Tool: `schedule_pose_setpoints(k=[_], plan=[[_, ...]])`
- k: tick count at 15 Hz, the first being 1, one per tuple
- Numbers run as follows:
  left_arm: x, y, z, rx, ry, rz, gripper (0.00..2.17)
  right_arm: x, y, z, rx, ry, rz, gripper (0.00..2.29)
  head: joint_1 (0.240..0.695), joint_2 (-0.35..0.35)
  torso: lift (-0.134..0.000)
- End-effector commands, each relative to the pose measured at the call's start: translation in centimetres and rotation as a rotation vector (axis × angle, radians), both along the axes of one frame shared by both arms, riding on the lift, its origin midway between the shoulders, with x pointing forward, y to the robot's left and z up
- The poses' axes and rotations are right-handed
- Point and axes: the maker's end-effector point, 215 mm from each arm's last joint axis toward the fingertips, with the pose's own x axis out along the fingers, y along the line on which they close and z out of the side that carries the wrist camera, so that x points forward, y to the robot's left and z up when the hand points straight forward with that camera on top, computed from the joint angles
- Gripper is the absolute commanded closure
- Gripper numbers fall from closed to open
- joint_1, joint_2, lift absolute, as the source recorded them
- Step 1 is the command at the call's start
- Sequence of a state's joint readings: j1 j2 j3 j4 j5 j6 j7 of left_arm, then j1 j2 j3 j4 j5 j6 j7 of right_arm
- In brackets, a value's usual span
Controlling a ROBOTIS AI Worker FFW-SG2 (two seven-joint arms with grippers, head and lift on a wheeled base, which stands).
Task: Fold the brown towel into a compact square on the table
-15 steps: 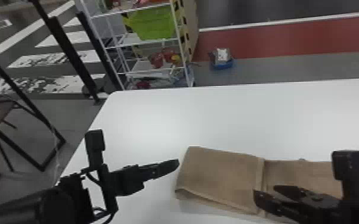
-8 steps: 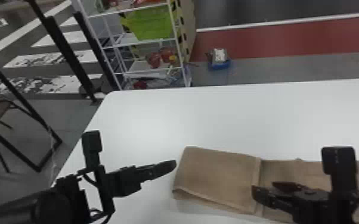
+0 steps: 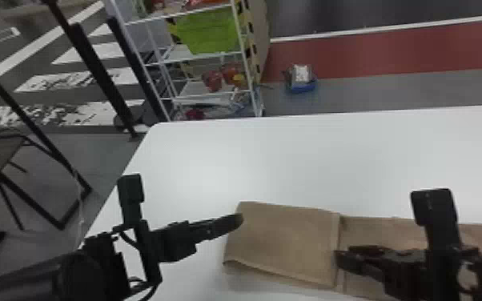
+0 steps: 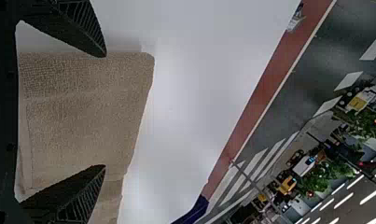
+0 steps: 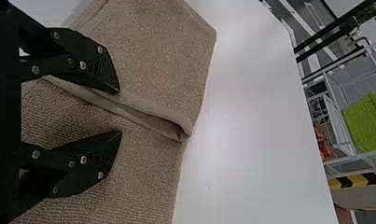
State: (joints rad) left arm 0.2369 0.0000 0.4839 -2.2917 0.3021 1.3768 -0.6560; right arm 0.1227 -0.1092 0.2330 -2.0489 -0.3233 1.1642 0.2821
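In the head view my left gripper (image 3: 239,219) is at the left edge of the brown towel (image 3: 284,244), whose left part is folded over into a doubled panel. My right gripper (image 3: 338,256) is over the towel, beside that panel's right edge. The left wrist view has my left gripper (image 4: 105,112) standing wide open, with the towel (image 4: 83,107) beyond its fingers. In the right wrist view my right gripper (image 5: 120,112) is open too, its fingers on either side of the folded layer's edge over the towel (image 5: 148,60). Neither holds cloth.
The white table (image 3: 292,160) stretches behind the towel to its far edge. Beyond it stand a wire shelf (image 3: 204,56) with a green bin and, on the floor, a small blue container (image 3: 301,85). A dark metal frame and a chair (image 3: 0,152) are off to the left.
The head view has shifted slightly. Both grippers keep nearly the same place over the towel, the right one a little farther left, and the towel's folds look unchanged.
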Motion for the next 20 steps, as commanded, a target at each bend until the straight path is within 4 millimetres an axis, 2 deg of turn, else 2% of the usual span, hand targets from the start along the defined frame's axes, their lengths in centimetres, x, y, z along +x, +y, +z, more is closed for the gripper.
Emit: schedule_pose_setpoints(k=[1, 7, 10, 11, 12, 13, 17, 20], plan=[[0.0, -0.1, 0.0, -0.004, 0.002, 0.001, 0.04, 0.0, 0.4, 0.2, 0.007, 0.002, 0.010, 1.12, 0.695, 0.324, -0.123], [0.4, -0.2, 0.2, -0.004, -0.005, -0.002, 0.04, 0.6, 0.3, 0.3, 0.012, 0.002, 0.011, 1.12, 0.695, 0.326, -0.123], [0.4, -0.1, 0.2, -0.002, -0.004, 0.001, 0.04, 0.5, 0.4, 0.3, 0.013, 0.003, 0.015, 1.19, 0.695, 0.324, -0.123], [0.4, -0.1, 0.2, -0.002, -0.004, 0.002, 0.04, 0.2, 0.5, 0.4, -0.006, -0.015, 0.013, 0.73, 0.695, 0.325, -0.123], [0.4, 0.0, 0.2, -0.001, -0.004, 0.003, 0.04, 0.4, 0.6, 0.8, -0.034, -0.054, 0.011, 0.16, 0.695, 0.325, -0.123], [0.4, 0.1, 0.1, 0.001, -0.002, 0.004, 0.04, 0.7, 0.5, 1.1, -0.071, -0.092, 0.003, 0.07, 0.695, 0.325, -0.123], [0.1, -0.1, -0.1, -0.007, 0.004, -0.001, 0.04, 1.8, 0.5, 2.0, -0.108, -0.179, -0.032, 0.10, 0.695, 0.321, -0.123], [-0.1, -0.4, 0.1, -0.017, 0.001, -0.011, 0.04, 0.6, 2.2, 1.6, -0.122, -0.160, 0.005, 0.21, 0.695, 0.323, -0.123]])
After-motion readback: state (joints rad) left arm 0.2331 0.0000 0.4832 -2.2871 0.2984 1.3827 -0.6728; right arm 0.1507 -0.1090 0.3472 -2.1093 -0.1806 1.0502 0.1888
